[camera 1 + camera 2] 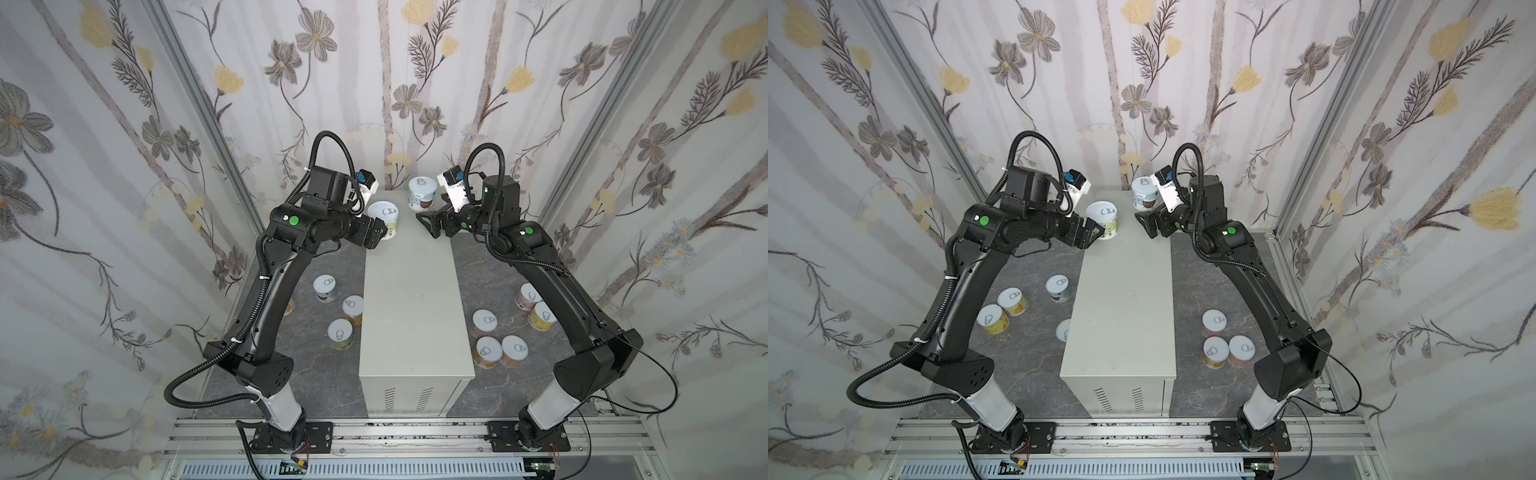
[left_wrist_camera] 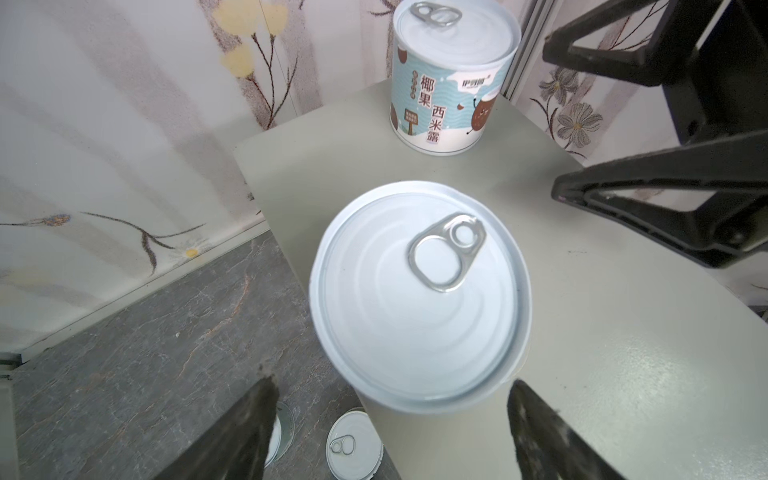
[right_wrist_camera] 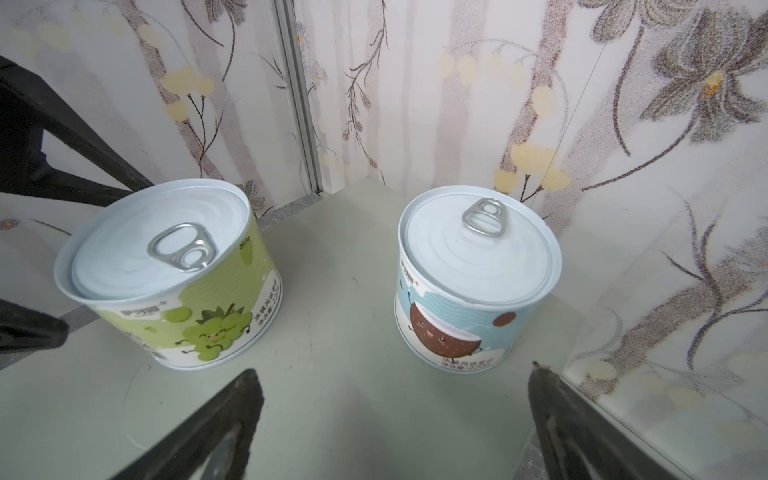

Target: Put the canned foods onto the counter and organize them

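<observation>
Standing upright on counter (image 1: 409,299): green can (image 1: 384,216), lid skyward

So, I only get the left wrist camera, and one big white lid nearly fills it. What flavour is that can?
Observer: The right wrist view shows its side. It's a green grape can with cartoon grapes on the label.
Operator: Nice! And are there more cans over on the far side of that box, where I can't see?
Observer: Yes. In a top view, five cans stand lids up on the dark marbled floor, to the right of the counter.
</observation>
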Tool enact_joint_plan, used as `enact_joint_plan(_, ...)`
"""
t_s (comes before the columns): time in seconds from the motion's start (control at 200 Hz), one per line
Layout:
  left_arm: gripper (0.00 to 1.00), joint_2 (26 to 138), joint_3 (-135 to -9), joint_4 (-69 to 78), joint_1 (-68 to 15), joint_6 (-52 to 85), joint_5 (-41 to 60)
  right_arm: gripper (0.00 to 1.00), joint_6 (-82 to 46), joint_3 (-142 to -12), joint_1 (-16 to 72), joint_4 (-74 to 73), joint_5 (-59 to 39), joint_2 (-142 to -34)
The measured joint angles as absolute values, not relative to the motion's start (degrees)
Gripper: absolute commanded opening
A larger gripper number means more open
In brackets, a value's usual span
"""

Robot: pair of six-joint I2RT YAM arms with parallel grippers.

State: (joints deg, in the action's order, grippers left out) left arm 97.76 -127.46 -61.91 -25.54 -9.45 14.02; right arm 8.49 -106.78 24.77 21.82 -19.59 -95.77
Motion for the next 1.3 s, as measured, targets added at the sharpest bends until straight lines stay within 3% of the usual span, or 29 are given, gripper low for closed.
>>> enact_joint_plan(0.08, 0.72, 97.6, -127.0, -61.3, -25.6, -9.5, 14.7, 1.00, 9.0, -107.9, 24.8, 21.7, -19.6, -96.6)
enact_joint_plan(0.415, 0.67, 100.1, -127.2, -59.1, -24.9, -9.4, 16.8, 1.00, 9.9, -111.2, 24.7, 21.4, -19.6, -99.6)
enact_joint_plan(0.525, 0.55, 101.1, -127.4, -58.1, -24.8, -9.4, 16.7, 0.99, 9.9, -111.3, 24.6, 20.8, -19.6, -100.6)
enact_joint_plan(1.304, 0.52, 112.2, -138.8, -54.5, -22.5, -10.6, 16.6, 0.99, 10.0, -113.6, 24.2, 19.3, -18.9, -104.5)
